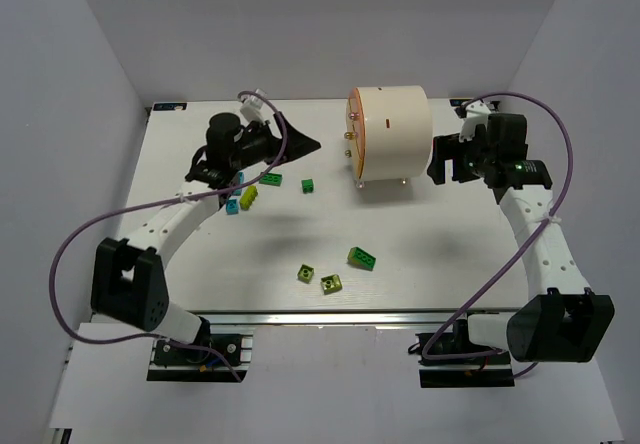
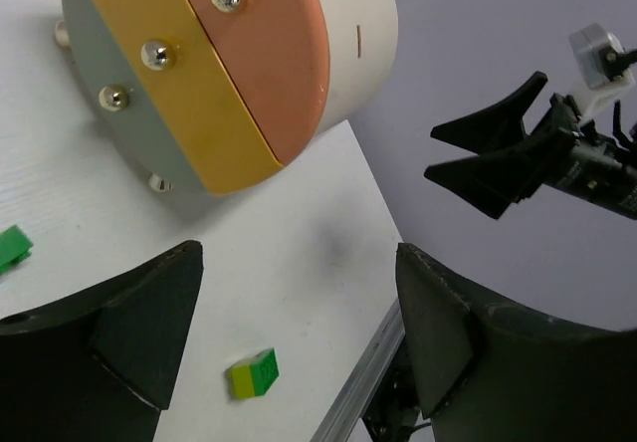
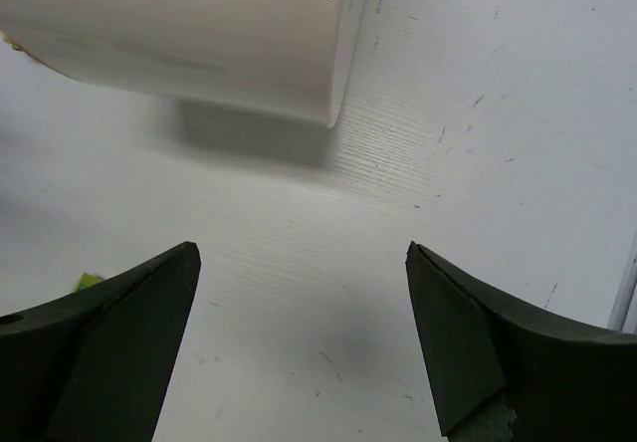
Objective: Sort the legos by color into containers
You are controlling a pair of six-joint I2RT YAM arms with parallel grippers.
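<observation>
Overhead view of a white surface (image 1: 450,254) with two robot arms reaching in from the near edge. A cream-white drum (image 1: 392,132) lies on its side toward the far edge, its flat face turned to the left arm. From the left wrist, that face shows grey, yellow and orange bands carrying brass knobs (image 2: 156,55). These are likely one compartment per colour, though the view cannot confirm it.

The left claw (image 2: 299,255) is spread wide and empty, hovering over the surface and aimed at the face, seemingly placed to work a knob. The right claw (image 3: 301,251) is likewise spread wide and empty, just beside the drum's plain rear end, probably to brace it against sliding.

The legos lie loose, none sorted yet. A dark green brick (image 1: 272,180), a second green brick (image 1: 310,185), a lime brick (image 1: 248,195) and a teal brick (image 1: 232,207) sit near the left wrist. A third green brick (image 1: 362,257), a second lime brick (image 1: 306,273) and a third lime brick (image 1: 331,284) lie nearer the arms' bases.
</observation>
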